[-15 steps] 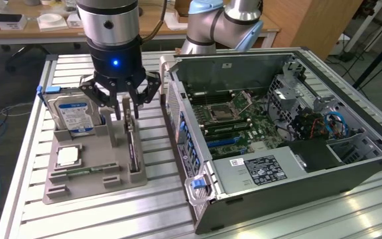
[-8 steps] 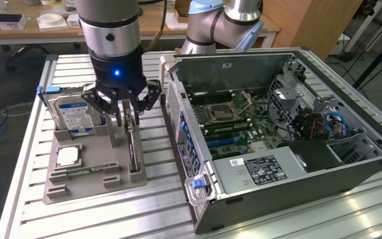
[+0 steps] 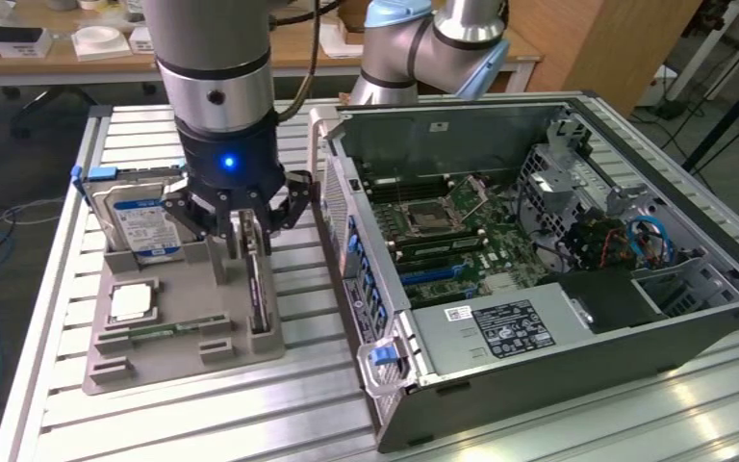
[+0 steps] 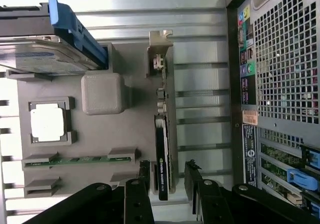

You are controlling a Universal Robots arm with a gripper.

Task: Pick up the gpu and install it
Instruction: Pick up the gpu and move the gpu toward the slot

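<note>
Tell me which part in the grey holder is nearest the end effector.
The thin dark expansion card with the silver metal bracket, standing on edge; the blue-labelled silver hard drive and square silver processor chip sit aside.

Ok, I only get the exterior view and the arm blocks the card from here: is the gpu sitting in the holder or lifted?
Observer: In the holder. The wrist view shows the gpu standing on edge in its slot of the grey holder.
Operator: Is the gripper lined up on it?
Observer: Yes. The gripper is open, one finger on each side of the card's dark end, with a gap showing on both sides.
Operator: Which end has the bracket?
Observer: The silver bracket is at the opposite end from where the fingers are.
</note>
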